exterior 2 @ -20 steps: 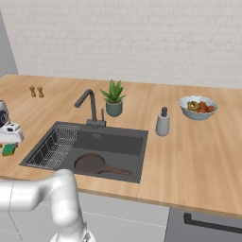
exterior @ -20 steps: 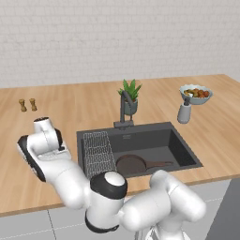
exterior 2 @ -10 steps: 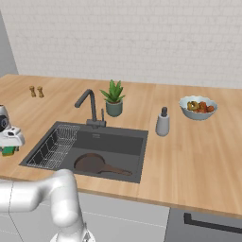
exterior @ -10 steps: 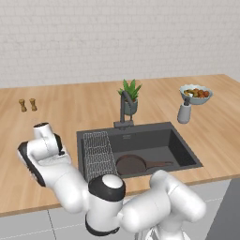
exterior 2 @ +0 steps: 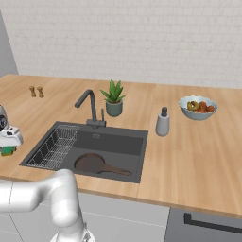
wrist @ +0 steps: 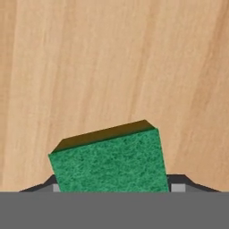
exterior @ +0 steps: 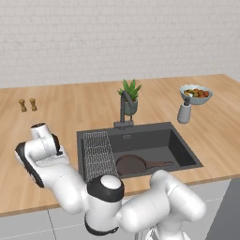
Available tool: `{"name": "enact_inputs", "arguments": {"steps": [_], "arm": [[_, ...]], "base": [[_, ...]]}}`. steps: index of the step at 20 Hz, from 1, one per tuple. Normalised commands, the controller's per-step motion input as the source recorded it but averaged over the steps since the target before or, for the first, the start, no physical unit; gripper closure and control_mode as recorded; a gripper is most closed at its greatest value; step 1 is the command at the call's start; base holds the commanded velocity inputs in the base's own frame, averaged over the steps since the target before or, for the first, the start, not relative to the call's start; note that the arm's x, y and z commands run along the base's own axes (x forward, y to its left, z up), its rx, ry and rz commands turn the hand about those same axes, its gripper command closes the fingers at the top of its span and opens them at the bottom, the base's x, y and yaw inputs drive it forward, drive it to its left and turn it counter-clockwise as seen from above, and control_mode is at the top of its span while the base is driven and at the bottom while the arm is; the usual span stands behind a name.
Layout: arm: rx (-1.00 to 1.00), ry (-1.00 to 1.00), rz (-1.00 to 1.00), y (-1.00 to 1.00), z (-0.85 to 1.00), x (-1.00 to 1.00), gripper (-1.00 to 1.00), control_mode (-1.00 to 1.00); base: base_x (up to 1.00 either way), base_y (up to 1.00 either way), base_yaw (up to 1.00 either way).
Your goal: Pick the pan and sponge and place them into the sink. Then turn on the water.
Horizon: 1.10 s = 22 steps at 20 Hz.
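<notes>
The green sponge (wrist: 109, 163) with its yellow-orange underside lies on the wooden counter left of the sink (exterior: 154, 140). My gripper (wrist: 116, 188) hangs right over it, open, with a dark fingertip at each end of the sponge. In the right base view the gripper (exterior 2: 9, 141) stands just above the sponge (exterior 2: 6, 151) at the far left edge. The dark brown pan (exterior: 131, 164) lies in the basin, handle pointing right, beside the wire rack (exterior: 98, 152). No stream runs from the dark faucet (exterior: 123, 110).
A potted plant (exterior: 131, 96) stands behind the faucet. A grey soap dispenser (exterior: 184, 112) and a fruit bowl (exterior: 195, 93) sit right of the sink. Two small shakers (exterior: 27, 104) stand at the back left.
The arm has swung a little left and lowered the gripper toward the sponge. The pan in the sink has not moved.
</notes>
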Motion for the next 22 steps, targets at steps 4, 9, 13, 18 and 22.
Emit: {"name": "enact_inputs", "arguments": {"steps": [4,9,13,18,22], "arm": [[0.01,-0.03,0.00,-0.66,0.05,-0.22,1.00,-1.00],[0.00,-0.03,0.00,-1.00,0.33,-0.34,1.00,-1.00],[0.00,-0.01,0.00,-1.00,0.51,-0.39,1.00,-1.00],[0.00,0.00,0.00,-1.00,0.58,-0.40,1.00,-1.00],[0.00,-0.05,0.00,-1.00,0.54,-0.46,1.00,-1.00]], "base": [[0.00,0.00,0.00],[0.00,0.00,0.00],[0.00,0.00,0.00],[0.00,0.00,0.00],[0.00,0.00,0.00]]}}
